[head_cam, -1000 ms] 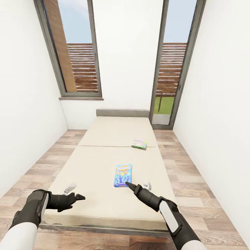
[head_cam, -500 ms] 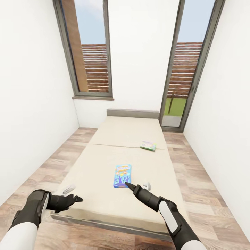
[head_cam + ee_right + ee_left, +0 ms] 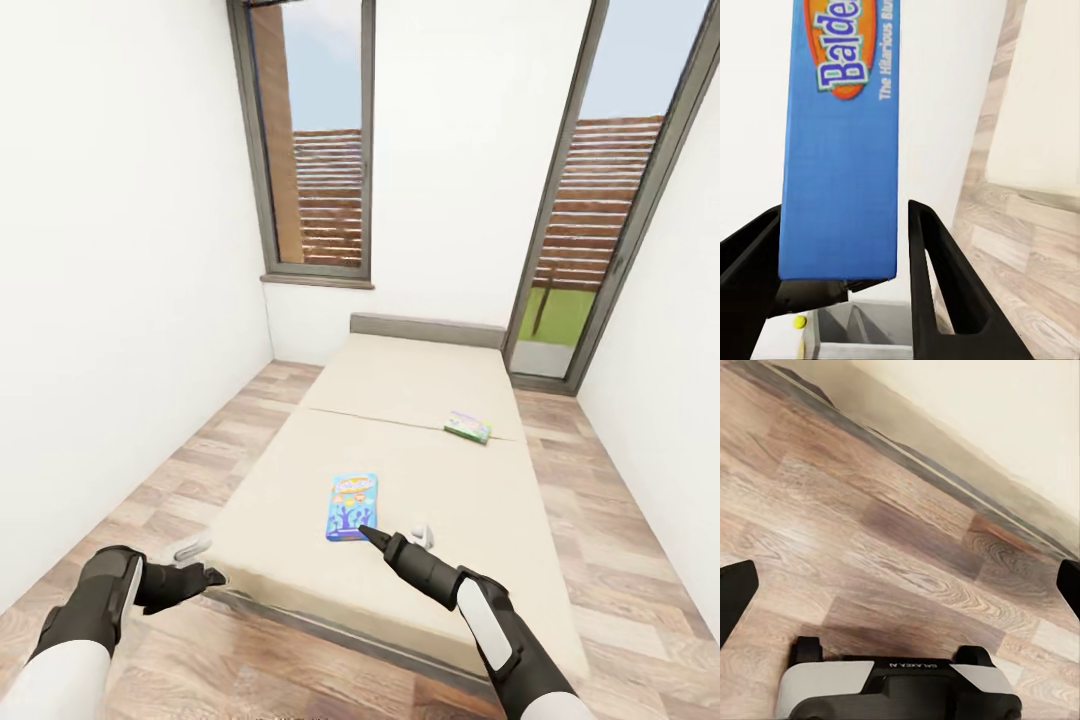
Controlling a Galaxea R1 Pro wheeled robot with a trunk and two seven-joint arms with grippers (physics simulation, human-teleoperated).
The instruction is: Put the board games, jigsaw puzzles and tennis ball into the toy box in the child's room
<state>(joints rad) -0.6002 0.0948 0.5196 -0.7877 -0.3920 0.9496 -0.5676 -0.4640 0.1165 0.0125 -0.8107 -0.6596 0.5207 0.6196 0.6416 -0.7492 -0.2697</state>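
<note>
Looking down from the head camera, we see a white-walled room with two tall grey-framed windows [image 3: 315, 150] in the upper part of the frame and a wood-plank floor [image 3: 170, 480] along both sides. The bed [image 3: 420, 390], with a beige mattress and a grey headboard, runs from the lower centre up toward the far wall.

Two board games show here. The green board game [image 3: 467, 427] lies flat on the mattress, right of centre and near the seam. The blue board game [image 3: 351, 505] sits at the middle of the frame, just beyond the tip of our right gripper [image 3: 366, 532]. In the right wrist view that same blue box [image 3: 844, 150] stands between the two black fingers [image 3: 926, 255], which pinch it from both sides.

Our left gripper [image 3: 205, 577] hangs at the lower left, near the corner of the bed's foot. In the left wrist view its fingers [image 3: 735, 592] are spread wide, with bare planks between them and the bed frame [image 3: 907, 457] beyond.
</note>
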